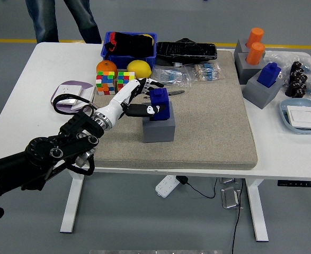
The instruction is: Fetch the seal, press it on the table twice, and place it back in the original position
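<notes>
Counting two blue plastic seals: one [158, 98] on the grey block [159, 127] is pinched by the left hand's [135, 99] fingers, one [269, 73] sits far right. Fingertips behind it are hidden.

Right of the grey block [158, 128] the mat [213, 121] lies bare; 2 cubes [116, 82] crowd its left.

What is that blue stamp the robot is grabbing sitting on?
The blue seal sits on top of a grey block, with the left hand closed around it. Whether its base sits in a socket is hidden.
</notes>
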Motion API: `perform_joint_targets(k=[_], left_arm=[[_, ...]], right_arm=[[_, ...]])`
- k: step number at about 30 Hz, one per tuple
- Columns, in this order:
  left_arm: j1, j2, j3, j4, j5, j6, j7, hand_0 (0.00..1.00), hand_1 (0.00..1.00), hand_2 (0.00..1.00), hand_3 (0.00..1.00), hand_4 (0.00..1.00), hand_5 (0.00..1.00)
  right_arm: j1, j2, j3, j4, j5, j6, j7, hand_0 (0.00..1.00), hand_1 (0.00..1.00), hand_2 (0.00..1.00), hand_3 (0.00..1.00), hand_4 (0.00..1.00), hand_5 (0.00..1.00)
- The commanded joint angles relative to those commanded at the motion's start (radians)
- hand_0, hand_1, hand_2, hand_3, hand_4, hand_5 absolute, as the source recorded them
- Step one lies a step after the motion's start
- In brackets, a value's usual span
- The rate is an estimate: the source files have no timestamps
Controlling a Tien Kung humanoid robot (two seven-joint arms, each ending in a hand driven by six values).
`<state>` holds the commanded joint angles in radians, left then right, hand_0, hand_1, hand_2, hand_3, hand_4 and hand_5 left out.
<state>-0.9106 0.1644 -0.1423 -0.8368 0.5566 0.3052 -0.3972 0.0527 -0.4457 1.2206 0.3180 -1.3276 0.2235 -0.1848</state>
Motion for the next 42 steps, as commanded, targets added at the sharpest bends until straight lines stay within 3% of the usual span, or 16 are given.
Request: perform_joint_targets(k=[28, 42], left_arm=[[-0.007, 0.022, 0.019, -0.003, 0.038, -0.013, 0.023, 0.842, 0.575, 0.488, 0.679, 0.647, 0.002], [-0.031, 0.057, 0.015, -0.023, 0.085, -0.028, 0.048, 0.842, 0.567, 0.477, 0.678, 0.623, 0.002]], right_arm=[[-0.003, -0.002, 0.001, 0.001, -0.003, 0.001, 0.001, 0.834, 0.744, 0.74, 0.71, 0.803, 0.603], [-0.007, -0.003, 0.007, 0.001, -0.004, 0.001, 0.001, 0.834, 0.744, 0.739, 0.709, 0.803, 0.601]])
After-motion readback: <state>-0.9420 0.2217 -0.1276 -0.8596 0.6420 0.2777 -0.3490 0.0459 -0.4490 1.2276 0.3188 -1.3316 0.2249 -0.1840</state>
